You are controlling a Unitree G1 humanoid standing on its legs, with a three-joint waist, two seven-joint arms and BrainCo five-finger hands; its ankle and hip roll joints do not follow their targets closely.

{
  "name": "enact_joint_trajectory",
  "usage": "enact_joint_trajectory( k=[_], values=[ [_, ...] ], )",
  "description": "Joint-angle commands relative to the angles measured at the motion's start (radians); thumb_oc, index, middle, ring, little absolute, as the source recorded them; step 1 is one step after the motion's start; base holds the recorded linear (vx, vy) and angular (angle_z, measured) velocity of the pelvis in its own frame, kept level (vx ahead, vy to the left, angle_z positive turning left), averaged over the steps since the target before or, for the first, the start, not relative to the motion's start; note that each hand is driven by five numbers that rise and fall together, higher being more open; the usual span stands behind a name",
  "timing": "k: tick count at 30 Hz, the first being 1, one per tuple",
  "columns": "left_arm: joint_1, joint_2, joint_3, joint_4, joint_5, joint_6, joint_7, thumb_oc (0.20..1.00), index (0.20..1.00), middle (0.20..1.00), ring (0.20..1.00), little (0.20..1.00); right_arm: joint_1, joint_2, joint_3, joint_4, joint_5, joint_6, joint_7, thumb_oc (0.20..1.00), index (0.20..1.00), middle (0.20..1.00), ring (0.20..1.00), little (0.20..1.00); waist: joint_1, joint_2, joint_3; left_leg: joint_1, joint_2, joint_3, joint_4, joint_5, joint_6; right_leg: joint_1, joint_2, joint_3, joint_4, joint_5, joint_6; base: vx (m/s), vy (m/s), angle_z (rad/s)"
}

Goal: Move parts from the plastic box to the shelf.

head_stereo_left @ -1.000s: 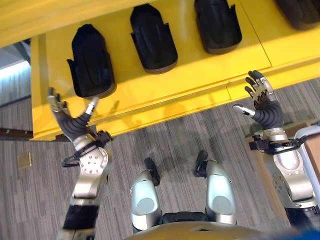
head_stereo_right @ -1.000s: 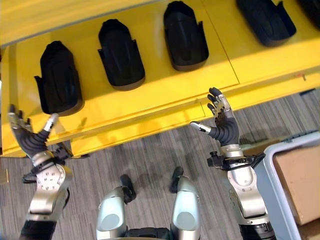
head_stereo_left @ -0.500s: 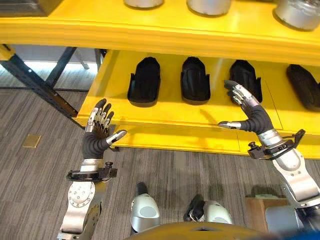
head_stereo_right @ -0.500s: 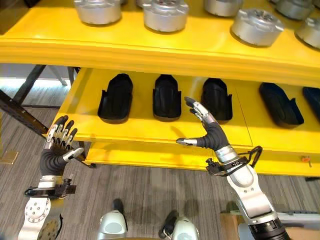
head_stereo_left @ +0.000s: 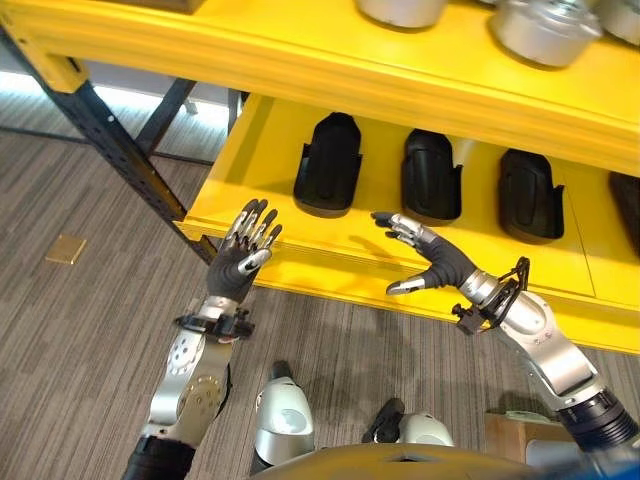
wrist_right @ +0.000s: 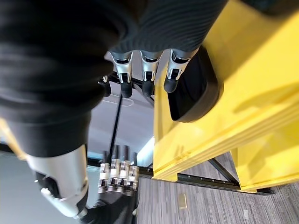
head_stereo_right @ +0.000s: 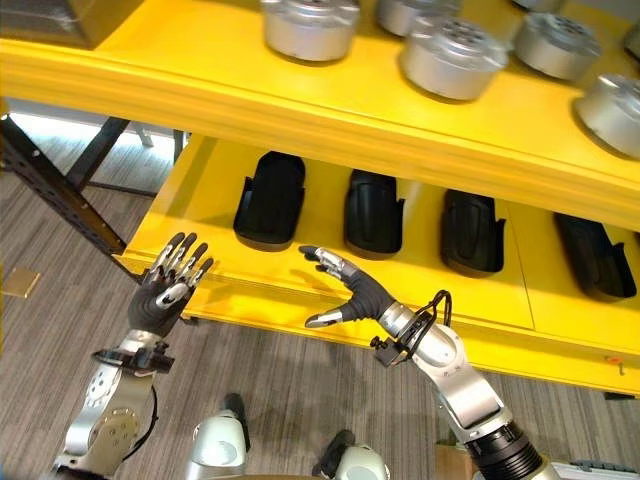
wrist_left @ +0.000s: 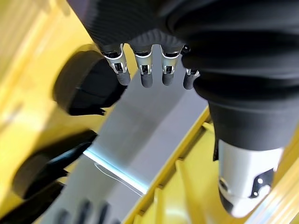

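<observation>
Three black moulded parts (head_stereo_left: 328,165) (head_stereo_left: 430,175) (head_stereo_left: 527,195) lie in a row on the lower level of the yellow shelf (head_stereo_left: 300,225). My left hand (head_stereo_left: 245,258) is raised in front of the shelf's front left corner, fingers straight and holding nothing. My right hand (head_stereo_left: 432,265) hovers over the lower level's front edge, below the first two parts, fingers spread and thumb apart, also holding nothing. In the right wrist view its fingers (wrist_right: 145,70) point past a black part (wrist_right: 191,98), with the left hand (wrist_right: 117,179) beyond. The left wrist view has straight fingers (wrist_left: 142,72) near a black part (wrist_left: 88,88).
Several silver round parts (head_stereo_right: 455,55) stand on the upper level of the yellow shelf. A fourth black part (head_stereo_right: 595,255) lies further right on the lower level. A black metal brace (head_stereo_left: 120,150) runs down to the grey carpet (head_stereo_left: 70,350) at the shelf's left end.
The camera has shifted, so the whole shelf sits differently. My right hand has swung left towards the first two black parts. Both hands stay open with nothing in them.
</observation>
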Motion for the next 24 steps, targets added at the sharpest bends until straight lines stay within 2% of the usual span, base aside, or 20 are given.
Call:
enact_joint_trajectory(
  k=[1, 2, 3, 5, 7, 8, 10, 11, 13, 16, 18, 21, 24],
  values=[
    [0.010, 0.021, -0.005, -0.088, -0.019, -0.033, -0.030, 1.000, 1.000, 1.000, 1.000, 1.000, -0.061, -0.007, -0.045, -0.017, -0.006, -0.092, -0.018, 1.000, 1.000, 1.000, 1.000, 1.000, -0.016, 0.021, 0.003, 0.113, -0.034, 0.011, -0.100, 0.005, -0.018, 0.020, -0.040, 0.111, -0.024, 0.083, 0.157, -0.02, 0.262, 0.05],
    [0.012, 0.019, -0.009, -0.085, -0.008, -0.063, -0.007, 1.000, 1.000, 1.000, 1.000, 1.000, -0.060, -0.009, -0.047, -0.013, -0.005, -0.101, -0.008, 1.000, 1.000, 1.000, 1.000, 1.000, -0.021, 0.024, 0.000, 0.127, -0.035, 0.025, -0.132, 0.018, -0.019, 0.007, -0.022, 0.108, -0.004, 0.069, 0.155, -0.04, 0.223, 0.11],
    [0.019, 0.014, -0.015, -0.085, -0.025, -0.104, 0.019, 1.000, 1.000, 1.000, 1.000, 1.000, -0.053, -0.017, -0.047, -0.014, -0.006, -0.112, 0.015, 1.000, 1.000, 1.000, 1.000, 1.000, -0.031, 0.027, -0.006, 0.150, -0.037, 0.047, -0.178, 0.038, -0.022, -0.007, 0.017, 0.080, 0.023, 0.045, 0.150, -0.03, 0.231, 0.02],
    [0.038, 0.003, -0.015, -0.087, -0.042, -0.121, 0.065, 1.000, 1.000, 1.000, 1.000, 1.000, -0.049, -0.028, -0.041, -0.023, -0.001, -0.114, 0.044, 1.000, 1.000, 1.000, 1.000, 1.000, -0.035, 0.028, -0.013, 0.179, -0.038, 0.075, -0.238, 0.066, -0.030, -0.025, 0.055, 0.031, 0.060, 0.030, 0.142, -0.03, 0.228, -0.54],
    [0.051, -0.015, -0.015, -0.092, -0.143, -0.089, 0.113, 1.000, 1.000, 1.000, 1.000, 1.000, -0.040, -0.048, -0.042, -0.047, 0.020, -0.095, 0.072, 1.000, 1.000, 1.000, 1.000, 1.000, -0.041, 0.028, -0.022, 0.212, -0.056, 0.089, -0.303, 0.093, -0.033, -0.025, 0.115, -0.006, 0.084, -0.005, 0.122, 0.01, 0.215, -1.09],
    [0.059, -0.036, -0.026, -0.092, -0.180, -0.064, 0.119, 1.000, 1.000, 1.000, 1.000, 1.000, -0.025, -0.067, -0.046, -0.070, 0.031, -0.079, 0.091, 1.000, 1.000, 1.000, 1.000, 1.000, -0.055, 0.016, -0.033, 0.226, -0.086, 0.090, -0.339, 0.114, -0.042, 0.000, 0.195, -0.005, 0.049, -0.039, 0.085, 0.05, 0.143, -1.08],
    [0.065, -0.052, -0.035, -0.095, -0.174, -0.062, 0.123, 1.000, 1.000, 1.000, 1.000, 1.000, -0.018, -0.074, -0.047, -0.074, 0.026, -0.076, 0.099, 1.000, 1.000, 1.000, 1.000, 1.000, -0.054, 0.013, -0.039, 0.228, -0.099, 0.091, -0.348, 0.123, -0.046, 0.030, 0.223, -0.016, 0.007, -0.063, 0.059, 0.05, 0.049, -0.55],
    [0.068, -0.069, -0.044, -0.094, -0.179, -0.048, 0.130, 1.000, 1.000, 1.000, 1.000, 1.000, -0.013, -0.076, -0.048, -0.064, 0.035, -0.080, 0.113, 1.000, 1.000, 1.000, 1.000, 1.000, -0.057, 0.013, -0.046, 0.219, -0.113, 0.075, -0.344, 0.127, -0.047, 0.057, 0.242, 0.003, -0.046, -0.085, 0.040, 0.05, -0.026, -0.30],
    [0.073, -0.077, -0.045, -0.084, -0.180, -0.034, 0.115, 1.000, 1.000, 1.000, 1.000, 1.000, -0.004, -0.067, -0.046, -0.051, 0.020, -0.089, 0.121, 1.000, 1.000, 1.000, 1.000, 1.000, -0.061, 0.012, -0.054, 0.212, -0.119, 0.065, -0.343, 0.129, -0.045, 0.077, 0.262, 0.031, -0.083, -0.088, 0.029, 0.04, -0.072, -0.24],
    [0.077, -0.084, -0.045, -0.078, -0.143, -0.027, 0.090, 1.000, 1.000, 1.000, 1.000, 1.000, 0.014, -0.059, -0.041, -0.044, 0.000, -0.100, 0.132, 1.000, 1.000, 1.000, 1.000, 1.000, -0.070, 0.017, -0.072, 0.211, -0.120, 0.066, -0.356, 0.137, -0.050, 0.096, 0.268, 0.057, -0.133, -0.080, 0.028, 0.02, -0.071, -0.04],
    [0.079, -0.084, -0.049, -0.074, -0.133, 0.012, 0.088, 1.000, 1.000, 1.000, 1.000, 1.000, 0.023, -0.063, -0.038, -0.039, -0.007, -0.106, 0.135, 1.000, 1.000, 1.000, 1.000, 1.000, -0.079, 0.025, -0.079, 0.213, -0.121, 0.065, -0.362, 0.141, -0.053, 0.102, 0.269, 0.076, -0.152, -0.076, 0.028, 0.02, -0.042, -0.11],
    [0.079, -0.079, -0.050, -0.067, -0.145, 0.054, 0.085, 1.000, 1.000, 1.000, 1.000, 1.000, 0.037, -0.064, -0.040, -0.036, -0.006, -0.108, 0.160, 1.000, 1.000, 1.000, 1.000, 1.000, -0.092, 0.037, -0.089, 0.214, -0.121, 0.073, -0.360, 0.139, -0.056, 0.109, 0.269, 0.085, -0.167, -0.074, 0.027, 0.03, -0.064, -0.11],
    [0.074, -0.075, -0.055, -0.062, -0.122, 0.054, 0.083, 1.000, 1.000, 1.000, 1.000, 1.000, 0.040, -0.062, -0.034, -0.025, -0.026, -0.111, 0.190, 1.000, 1.000, 1.000, 1.000, 1.000, -0.103, 0.046, -0.093, 0.206, -0.121, 0.086, -0.337, 0.128, -0.056, 0.116, 0.270, 0.087, -0.170, -0.084, 0.019, 0.03, -0.081, -0.04]
  ],
)
